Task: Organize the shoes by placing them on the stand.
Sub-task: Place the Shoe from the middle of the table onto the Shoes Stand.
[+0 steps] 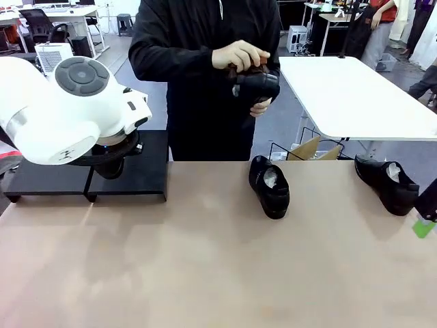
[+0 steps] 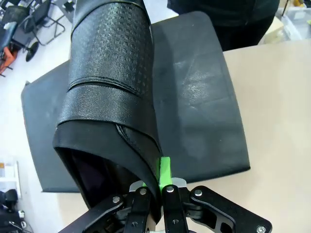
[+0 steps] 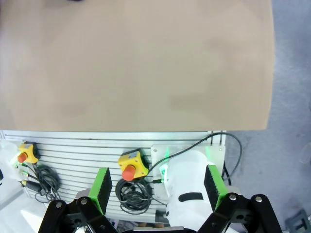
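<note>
Markings: a small dark mark on the left arm's white housing, too small to read.

Left gripper (image 2: 155,187): closed tight on the heel edge of a textured black dress shoe (image 2: 112,92); one green pad (image 2: 165,171) lies pressed against the outside of the leather; the shoe extends away from the gripper over the stand (image 2: 204,107); whether its sole touches the platform cannot be told; in the front view the arm covers the stand (image 1: 140,174) at the far left of the surface (image 1: 205,260).

Right gripper (image 3: 158,187): spread fully apart, holding nothing; it hangs beyond the near edge of the surface (image 3: 136,63), above a slatted metal rail carrying a yellow emergency-stop box (image 3: 129,167) with a red button, and coiled cables.

Second shoe (image 1: 270,186): on the surface near the middle, white paper inside, well apart from both grippers.

Third shoe (image 1: 388,183): on the surface at the far right, paper-stuffed; the right gripper's green pad (image 1: 423,227) shows near its heel.

Fourth shoe (image 1: 258,83): off the surface, held by the person's hand (image 1: 239,56) at the far side.
</note>
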Available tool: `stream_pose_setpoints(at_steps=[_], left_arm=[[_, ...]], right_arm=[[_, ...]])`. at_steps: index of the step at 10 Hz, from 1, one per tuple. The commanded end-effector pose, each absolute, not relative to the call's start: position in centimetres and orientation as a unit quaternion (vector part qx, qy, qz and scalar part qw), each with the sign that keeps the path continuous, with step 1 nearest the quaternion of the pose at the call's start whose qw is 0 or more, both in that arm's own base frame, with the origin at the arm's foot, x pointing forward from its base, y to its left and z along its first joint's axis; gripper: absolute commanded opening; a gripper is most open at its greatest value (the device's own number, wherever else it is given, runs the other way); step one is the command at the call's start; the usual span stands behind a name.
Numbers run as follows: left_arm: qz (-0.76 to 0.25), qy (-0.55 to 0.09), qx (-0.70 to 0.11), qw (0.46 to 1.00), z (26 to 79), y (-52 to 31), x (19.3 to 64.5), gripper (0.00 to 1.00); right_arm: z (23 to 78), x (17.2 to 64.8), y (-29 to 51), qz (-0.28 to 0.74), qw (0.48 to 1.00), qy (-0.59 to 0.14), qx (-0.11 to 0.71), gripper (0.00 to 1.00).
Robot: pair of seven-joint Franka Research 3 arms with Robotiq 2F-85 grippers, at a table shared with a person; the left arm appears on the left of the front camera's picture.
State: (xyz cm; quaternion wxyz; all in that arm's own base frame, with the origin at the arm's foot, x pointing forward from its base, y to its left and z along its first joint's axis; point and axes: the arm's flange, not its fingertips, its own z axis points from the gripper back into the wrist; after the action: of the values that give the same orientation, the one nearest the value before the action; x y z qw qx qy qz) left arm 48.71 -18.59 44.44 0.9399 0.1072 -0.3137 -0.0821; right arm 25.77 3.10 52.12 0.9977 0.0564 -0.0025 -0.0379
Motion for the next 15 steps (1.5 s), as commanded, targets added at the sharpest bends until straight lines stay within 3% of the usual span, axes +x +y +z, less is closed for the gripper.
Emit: stream_pose_setpoints(at_steps=[1, 4, 15], left_arm=[[-0.068, -0.319, 0.119, 0.938, 44.3, -18.2, 50.2, 0.00], [-0.078, -0.309, 0.106, 0.942, 44.0, -18.1, 49.2, 0.00], [-0.074, -0.289, 0.129, 0.946, 41.3, -16.3, 52.7, 0.00]], right_arm=[[52.2, 25.8, 3.3, -0.043, 0.997, -0.002, 0.064, 1.00], [52.2, 25.8, 3.3, -0.043, 0.997, -0.002, 0.064, 1.00], [52.2, 25.8, 3.3, -0.043, 0.997, -0.002, 0.064, 1.00]])
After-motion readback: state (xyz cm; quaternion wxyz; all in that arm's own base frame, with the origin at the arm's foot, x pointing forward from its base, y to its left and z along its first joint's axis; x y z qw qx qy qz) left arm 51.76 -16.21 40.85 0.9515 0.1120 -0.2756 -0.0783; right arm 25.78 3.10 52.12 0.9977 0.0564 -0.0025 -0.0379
